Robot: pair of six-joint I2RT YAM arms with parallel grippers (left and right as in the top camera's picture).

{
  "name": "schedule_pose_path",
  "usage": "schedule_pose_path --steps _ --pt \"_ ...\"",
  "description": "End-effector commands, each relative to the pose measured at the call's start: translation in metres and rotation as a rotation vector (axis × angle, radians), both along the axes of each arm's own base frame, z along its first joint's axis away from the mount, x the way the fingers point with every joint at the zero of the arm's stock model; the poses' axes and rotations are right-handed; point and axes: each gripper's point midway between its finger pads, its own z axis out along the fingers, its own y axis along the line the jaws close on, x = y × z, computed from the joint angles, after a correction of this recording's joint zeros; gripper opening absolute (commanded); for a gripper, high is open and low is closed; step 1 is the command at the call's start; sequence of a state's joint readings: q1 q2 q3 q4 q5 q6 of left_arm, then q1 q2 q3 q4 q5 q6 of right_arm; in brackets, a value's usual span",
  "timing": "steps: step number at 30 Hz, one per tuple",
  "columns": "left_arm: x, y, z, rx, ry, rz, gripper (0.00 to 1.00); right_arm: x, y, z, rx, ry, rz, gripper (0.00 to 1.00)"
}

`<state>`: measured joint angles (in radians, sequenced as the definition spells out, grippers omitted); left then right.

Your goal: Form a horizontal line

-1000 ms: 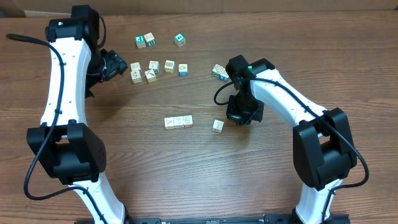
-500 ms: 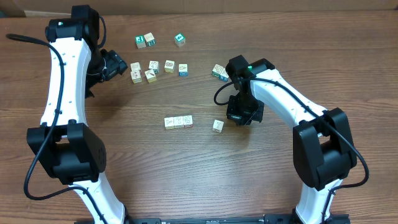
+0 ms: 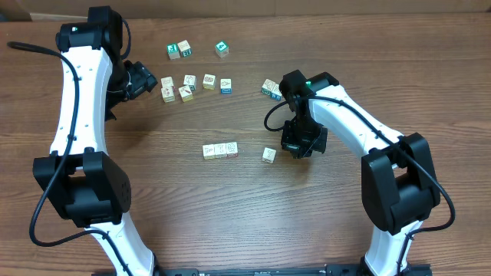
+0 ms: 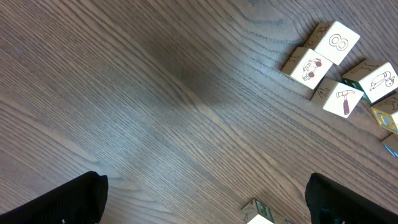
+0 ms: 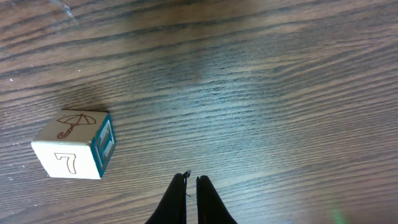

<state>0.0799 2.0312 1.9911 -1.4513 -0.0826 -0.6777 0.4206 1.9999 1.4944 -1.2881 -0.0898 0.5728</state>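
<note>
Pressing its fingers together, my right gripper [image 5: 186, 186] holds nothing. The loose cube marked 7 [image 5: 71, 144] sits near my tips on the robot's left, apart from them. The horizontal line [image 3: 220, 149], three touching cubes, lies further that same way, its long axis running toward me. Judgement: I am nearer to both than the left gripper [image 3: 142, 79], which stands spread by the scattered cubes [image 3: 192, 83].

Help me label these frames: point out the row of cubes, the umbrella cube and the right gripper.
row of cubes [image 3: 220, 150], overhead view, middle cube's top.
umbrella cube [image 5: 73, 127], right wrist view, its umbrella face.
right gripper [image 5: 191, 186], right wrist view, midway between fingertips.
</note>
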Motion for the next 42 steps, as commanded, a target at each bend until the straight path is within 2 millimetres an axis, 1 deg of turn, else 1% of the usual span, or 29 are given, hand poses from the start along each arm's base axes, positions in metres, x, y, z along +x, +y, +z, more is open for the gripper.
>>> schedule_pose_path --steps 1,9,18,23,42 --pt "-0.001 -0.003 -0.005 0.002 0.017 -0.012 1.0 -0.006 0.0 0.003 0.001 0.0 -0.002 0.04" --pt "-0.001 -0.003 -0.005 0.002 0.017 -0.012 0.99 -0.015 -0.004 -0.011 -0.006 0.018 -0.002 0.05" --pt "-0.001 -0.003 -0.005 0.002 0.017 -0.012 1.0 -0.014 -0.004 -0.012 -0.004 0.014 -0.002 0.05" --pt "-0.001 -0.003 -0.005 0.002 0.017 -0.012 1.0 -0.015 0.001 -0.011 0.019 0.023 -0.006 0.05" --pt "-0.001 -0.003 -0.005 0.002 0.017 -0.012 1.0 -0.016 0.0 -0.011 0.018 0.025 -0.006 0.05"
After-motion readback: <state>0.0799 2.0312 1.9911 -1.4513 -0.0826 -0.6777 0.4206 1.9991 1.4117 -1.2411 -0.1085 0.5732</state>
